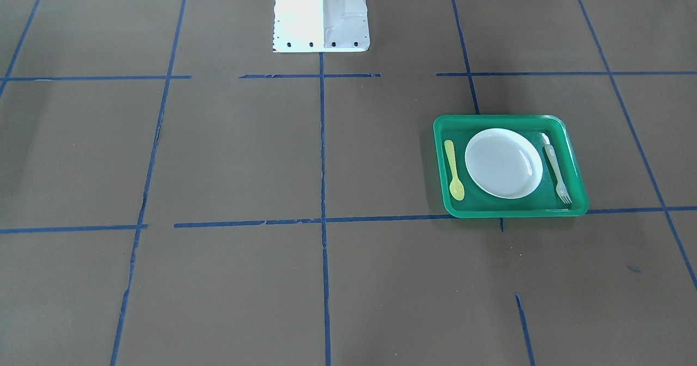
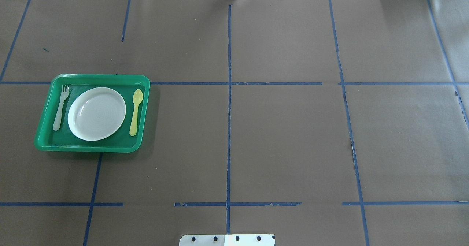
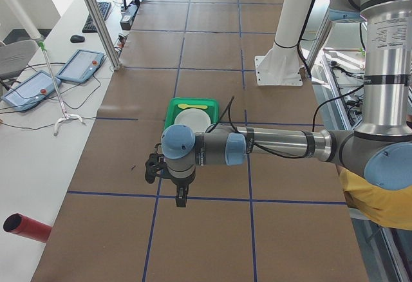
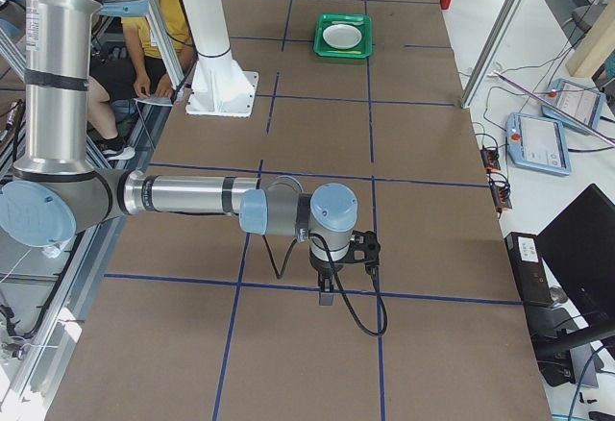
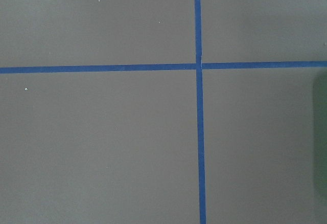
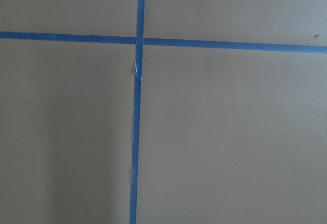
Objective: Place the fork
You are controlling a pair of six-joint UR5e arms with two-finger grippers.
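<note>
The pale whitish fork (image 1: pixel 556 172) lies flat in the green tray (image 1: pixel 506 118), along the side of the white plate (image 1: pixel 503 163) away from the yellow spoon (image 1: pixel 453 170). In the overhead view the fork (image 2: pixel 60 108) is at the left of the plate (image 2: pixel 96 113) in the tray (image 2: pixel 99 76), tines pointing away from the robot. My left gripper (image 3: pixel 181 197) hangs high on the near side of the tray (image 3: pixel 191 105) in the exterior left view. My right gripper (image 4: pixel 327 296) hangs far from the tray (image 4: pixel 343 35). I cannot tell whether either is open or shut. Both wrist views show only brown table and blue tape, save for a sliver of the green tray at the right edge of the left one.
The white robot base (image 1: pixel 321 14) stands at the table's robot-side edge, also in the overhead view (image 2: pixel 227 239). Blue tape lines cross the brown table. A red cylinder (image 3: pixel 26 227) lies beside the table. A person in yellow (image 4: pixel 163 17) sits behind the base.
</note>
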